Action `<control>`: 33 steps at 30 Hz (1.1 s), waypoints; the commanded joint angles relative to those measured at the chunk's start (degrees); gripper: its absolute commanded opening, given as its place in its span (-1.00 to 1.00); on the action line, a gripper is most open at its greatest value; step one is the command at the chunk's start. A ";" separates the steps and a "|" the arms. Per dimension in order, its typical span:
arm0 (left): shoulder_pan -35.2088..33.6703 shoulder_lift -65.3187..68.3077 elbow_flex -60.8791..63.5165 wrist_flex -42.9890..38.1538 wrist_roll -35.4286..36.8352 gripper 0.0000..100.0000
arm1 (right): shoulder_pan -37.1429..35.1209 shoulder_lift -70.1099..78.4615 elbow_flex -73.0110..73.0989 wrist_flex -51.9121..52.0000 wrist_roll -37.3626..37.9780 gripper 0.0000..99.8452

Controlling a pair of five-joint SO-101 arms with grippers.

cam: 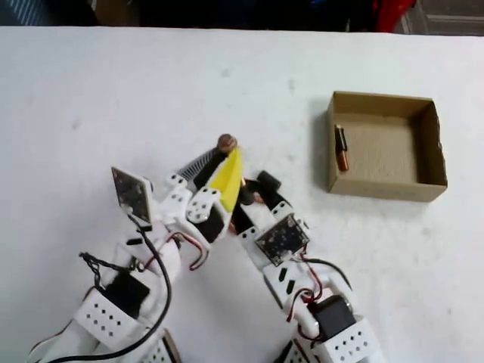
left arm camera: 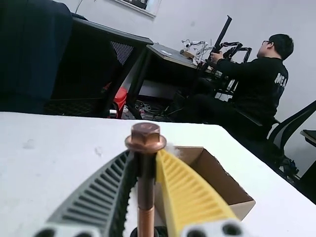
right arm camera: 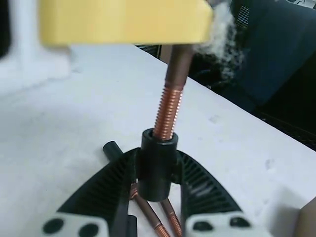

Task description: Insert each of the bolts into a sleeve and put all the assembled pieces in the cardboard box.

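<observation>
Copper bolt point(left arm camera: 146, 182); black sleeve point(right arm camera: 157, 165); left gripper point(left arm camera: 146, 154) ribbed, yellow and grey; brown cardboard box point(cam: 423, 189); white table point(cam: 113, 91).

The left gripper point(cam: 224, 160) and its clamped bolt point(left arm camera: 145, 143), tip inside the sleeve point(right arm camera: 156, 173) pinched by the right gripper point(right arm camera: 156, 160), block that claw's front. Beneath it lie two loose bolts point(right arm camera: 148, 211) and two spare sleeves point(right arm camera: 112, 148). On its far side from the left gripper, bare table point(cam: 302, 227) reaches the cardboard box point(cam: 330, 162).
</observation>
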 commanded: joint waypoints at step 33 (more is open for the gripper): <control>0.75 -1.19 7.56 -0.18 0.70 -0.53 | 1.54 -0.66 0.53 -1.54 0.18 -0.97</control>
